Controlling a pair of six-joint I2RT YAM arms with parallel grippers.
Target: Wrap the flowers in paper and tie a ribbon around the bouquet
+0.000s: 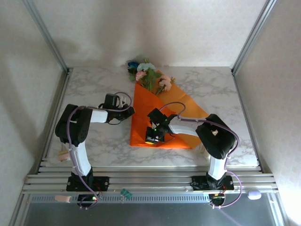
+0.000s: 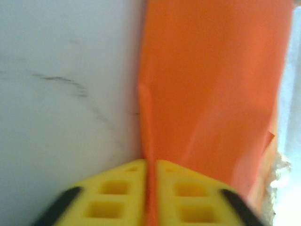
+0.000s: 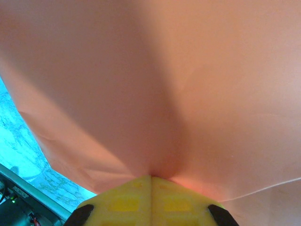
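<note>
Pale walls close in one white marble bench (image 1: 94, 80), with two arms bolted at the bottom of the overhead view.

The left pincer (image 1: 129, 112) sits left of centre, at the left edge of the one orange paper (image 1: 143, 103) sheet. In the left wrist view its two yellow fingers (image 2: 115, 188) stand almost together, and a thin raised ridge of the paper's edge is pinched between them. Bare marble fills the left half of that view and the paper the right.

The sheet lies flat across the middle of the bench, partly folded over itself. One bunch of flowers (image 1: 148, 75) lies at its upper tip, top centre, heads pointing to the far wall. A single blue bloom is at the bunch's upper left, with pink and pale blooms beside it.

The right pincer (image 1: 153, 136) rests on the lower part of the sheet, just right of centre. In the right wrist view its two yellow fingers (image 3: 122, 202) are pressed together, with their tips against the paper.
</note>
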